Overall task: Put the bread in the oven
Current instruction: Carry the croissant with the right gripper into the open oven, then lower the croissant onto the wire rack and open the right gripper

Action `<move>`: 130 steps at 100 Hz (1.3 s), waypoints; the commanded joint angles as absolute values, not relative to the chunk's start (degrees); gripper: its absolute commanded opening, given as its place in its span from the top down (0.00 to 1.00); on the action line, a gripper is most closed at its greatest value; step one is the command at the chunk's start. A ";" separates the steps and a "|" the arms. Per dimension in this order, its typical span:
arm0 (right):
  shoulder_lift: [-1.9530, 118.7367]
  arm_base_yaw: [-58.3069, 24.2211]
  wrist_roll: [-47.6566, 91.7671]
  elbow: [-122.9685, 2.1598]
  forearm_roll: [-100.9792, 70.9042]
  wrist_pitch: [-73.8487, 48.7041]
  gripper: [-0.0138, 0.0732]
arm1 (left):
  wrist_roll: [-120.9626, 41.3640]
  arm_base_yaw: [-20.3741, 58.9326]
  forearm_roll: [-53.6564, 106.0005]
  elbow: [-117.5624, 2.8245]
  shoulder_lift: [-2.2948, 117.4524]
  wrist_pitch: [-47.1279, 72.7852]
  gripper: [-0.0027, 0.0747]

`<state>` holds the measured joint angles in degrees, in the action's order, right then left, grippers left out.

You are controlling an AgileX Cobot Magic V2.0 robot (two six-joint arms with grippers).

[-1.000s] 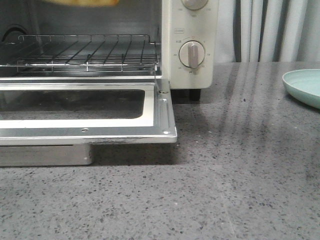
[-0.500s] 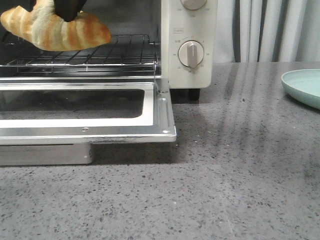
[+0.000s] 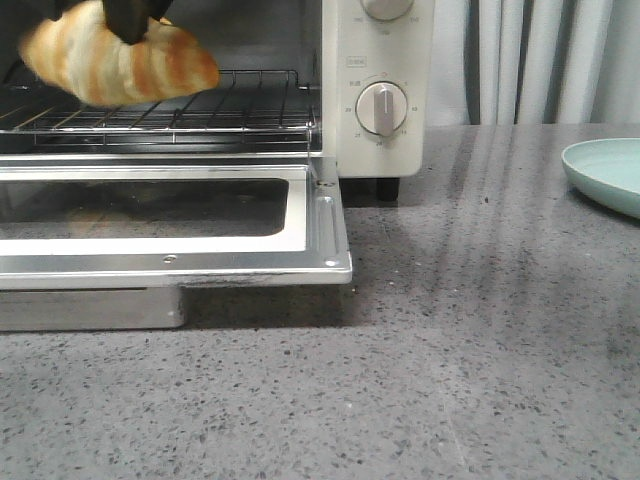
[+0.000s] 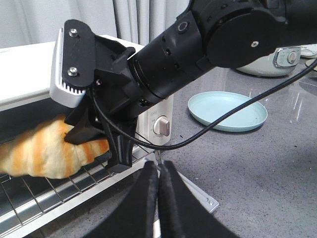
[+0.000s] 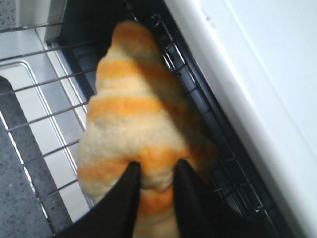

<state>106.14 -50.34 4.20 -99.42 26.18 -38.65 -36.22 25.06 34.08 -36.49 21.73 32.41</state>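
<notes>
Nearest, left pincer (image 4: 158, 186) pressed shut on nothing, hovering above the bench (image 3: 450, 380). Beyond, oven (image 3: 375, 90) at the far left edge, door (image 3: 175, 225) dropped flat. Right pincer (image 5: 154, 191) clamped on the bread (image 3: 118, 62), carried just above the rack (image 3: 230, 112). Green plate (image 3: 610, 170) at the far right edge.

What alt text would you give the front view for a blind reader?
A black gripper holds a striped golden bread just above the wire rack of an open cream oven; a pale green plate sits at far right.
</notes>
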 commanded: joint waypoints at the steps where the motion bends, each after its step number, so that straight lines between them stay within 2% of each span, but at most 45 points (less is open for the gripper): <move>1: 105.01 -49.52 2.58 -100.71 26.79 -36.76 0.37 | -35.81 24.95 35.83 -38.06 22.08 29.32 0.99; 8: 104.80 -49.52 2.58 -100.71 26.79 -36.63 0.21 | -35.81 24.95 35.83 -38.06 22.08 29.32 0.99; 14: 104.45 -49.52 2.54 -100.71 26.79 -36.63 0.14 | -35.81 24.95 35.46 -38.06 22.08 29.06 0.99; 44: 97.94 -50.77 -2.64 -100.71 24.23 -37.33 0.15 | -35.81 24.95 35.34 -38.06 22.08 24.63 0.99; 49: 96.44 -51.37 -2.64 -100.71 22.08 -38.76 0.20 | -35.81 24.95 35.34 -38.06 22.03 24.44 0.99; 54: 95.04 -51.97 -2.64 -100.71 20.77 -41.23 0.29 | -35.81 24.95 35.34 -38.06 22.03 24.31 0.99; 61: 93.13 -52.99 -2.64 -100.48 20.49 -46.20 0.50 | -35.81 24.95 35.34 -38.06 22.03 24.20 0.99; 63: 92.32 -53.26 -2.64 -100.16 20.32 -48.31 0.60 | -35.81 24.95 35.23 -38.06 22.03 24.20 0.99; 66: 91.36 -53.39 -2.64 -99.68 20.33 -49.53 0.69 | -35.81 24.95 35.23 -37.92 21.94 24.20 0.99; 73: 87.91 -53.49 -2.64 -96.47 20.33 -52.28 0.88 | -34.95 24.83 34.55 -36.78 20.94 23.61 0.99; 76: 86.07 -53.49 -2.94 -93.98 20.33 -52.40 0.93 | -33.98 24.83 34.42 -35.94 20.02 23.02 0.99; 87: 76.04 -53.49 -3.47 -83.94 20.88 -48.89 0.92 | -29.82 23.32 32.44 -32.97 15.96 20.67 0.99; 101: 59.52 -53.49 -4.53 -67.93 22.81 -38.83 0.92 | -27.61 19.97 27.94 -29.00 9.42 18.91 0.99; 121: 34.84 -50.00 -4.53 -44.67 27.29 -14.02 0.92 | -27.61 15.00 25.95 -23.74 5.92 17.76 0.99; 130: 27.49 -47.16 -8.75 -39.51 26.86 -15.37 0.92 | -27.61 13.87 26.06 -22.56 5.92 17.76 0.99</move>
<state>33.87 -49.88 -5.26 -43.22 25.24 -20.87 -28.30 14.85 25.48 -22.27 5.33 22.13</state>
